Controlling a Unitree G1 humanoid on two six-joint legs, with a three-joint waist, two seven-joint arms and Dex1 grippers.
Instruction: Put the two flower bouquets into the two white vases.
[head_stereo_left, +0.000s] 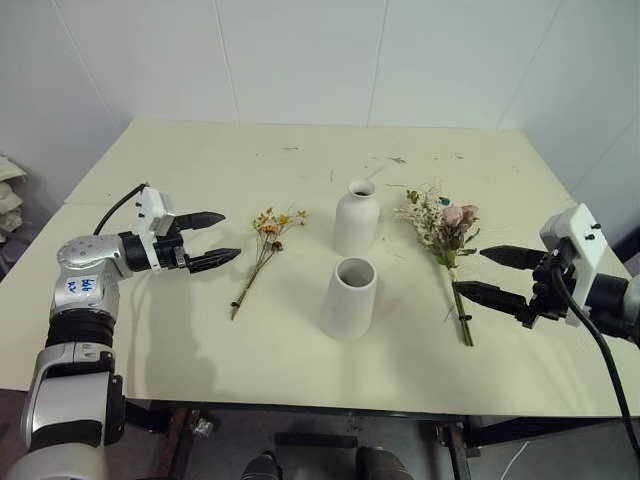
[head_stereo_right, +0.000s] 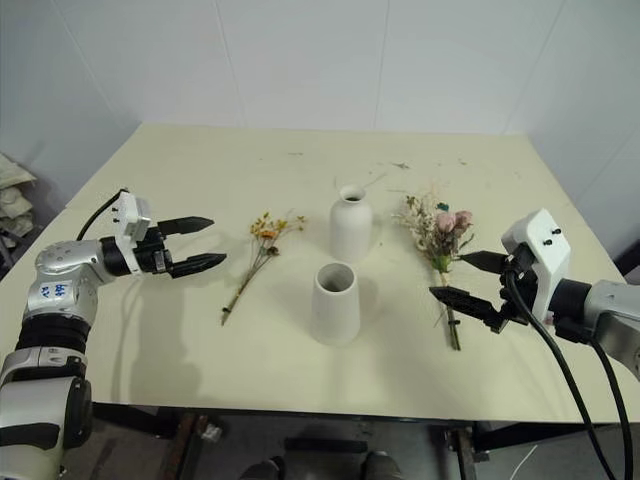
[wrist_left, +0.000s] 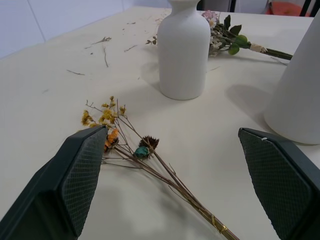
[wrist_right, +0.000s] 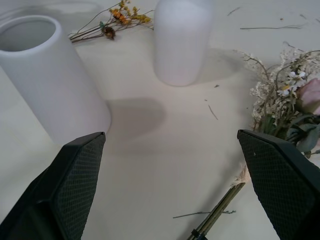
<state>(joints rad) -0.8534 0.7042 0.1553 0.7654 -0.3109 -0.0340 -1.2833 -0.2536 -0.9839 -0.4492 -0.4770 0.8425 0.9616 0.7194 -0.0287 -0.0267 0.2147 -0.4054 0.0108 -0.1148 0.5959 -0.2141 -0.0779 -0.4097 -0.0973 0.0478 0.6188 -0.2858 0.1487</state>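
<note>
Left tool (head_stereo_left: 222, 238): spread, empty, aimed at the sparse yellow-orange dried bunch (head_stereo_left: 262, 250) just ahead of it.
Right tool (head_stereo_left: 487, 272): spread, empty, above the table just right of the fuller pink-rose bouquet (head_stereo_left: 445, 245).
White ceramic vases, bottle-necked (head_stereo_left: 356, 218) and wide-mouthed cone (head_stereo_left: 350, 298): upright between the tools, waiting.

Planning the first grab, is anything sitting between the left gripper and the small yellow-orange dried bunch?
Nothing visible. The open left gripper faces the small yellow-orange dried flower bunch across bare cream table; both white vases stand beyond it.
</note>
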